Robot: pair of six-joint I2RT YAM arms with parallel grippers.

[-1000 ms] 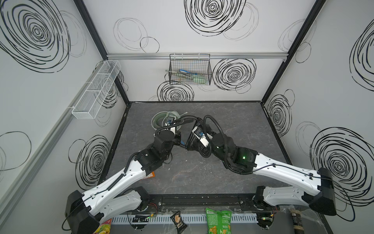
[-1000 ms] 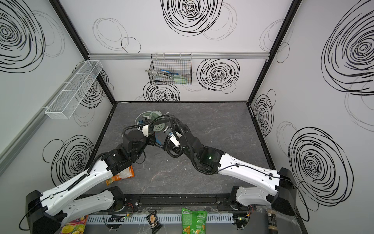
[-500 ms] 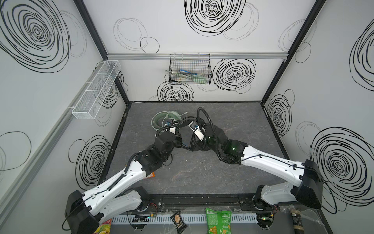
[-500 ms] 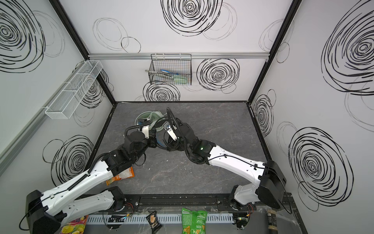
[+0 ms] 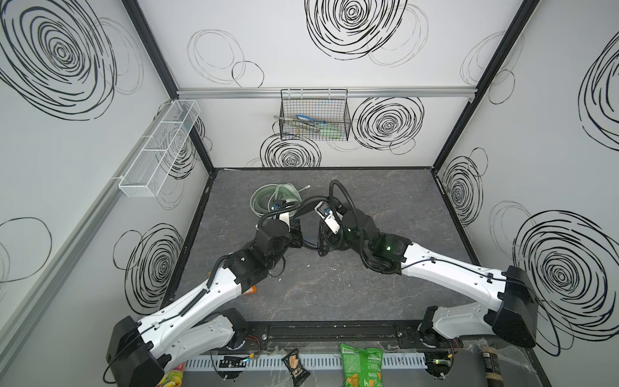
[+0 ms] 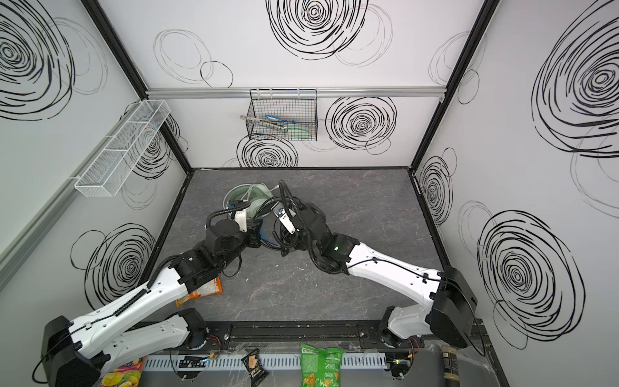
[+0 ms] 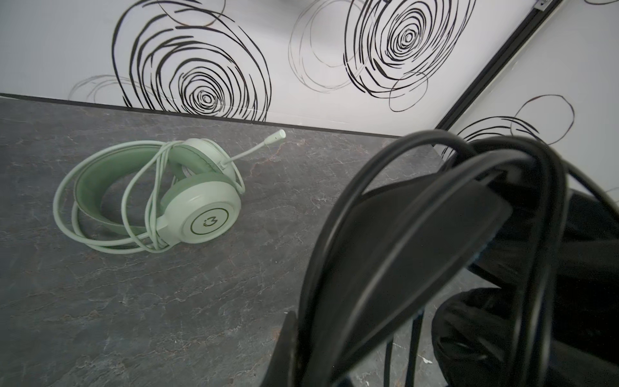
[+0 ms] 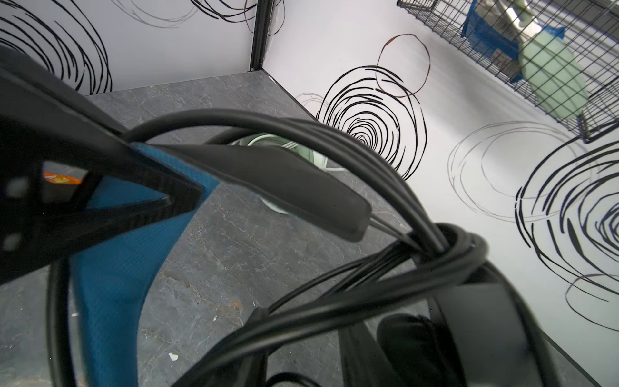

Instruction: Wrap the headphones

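Note:
The mint-green headphones (image 5: 268, 201) (image 7: 201, 187) lie flat near the back left of the table, their pale cable looped around them. The black headphones (image 5: 326, 241) (image 6: 278, 234) hang between both grippers above the table's middle. My left gripper (image 7: 318, 362) (image 5: 296, 236) is shut on their black headband (image 7: 418, 234). The black cable (image 8: 368, 174) runs in several loops over the headband and its blue lining (image 8: 114, 268). My right gripper (image 8: 304, 335) (image 5: 330, 243) sits under the cable bundle, its fingers (image 8: 258, 321) apart, gripping nothing.
A black wire basket (image 5: 315, 115) with tools hangs on the back wall. On the left wall is a white mesh shelf (image 5: 160, 147). An orange snack packet (image 6: 201, 291) lies under the left arm. Snack bags (image 5: 360, 368) lie beyond the front rail.
The right gripper has opened from shut. The right arm swung toward the left gripper, then drew back a little to the right. The left arm has kept still, holding the headband.

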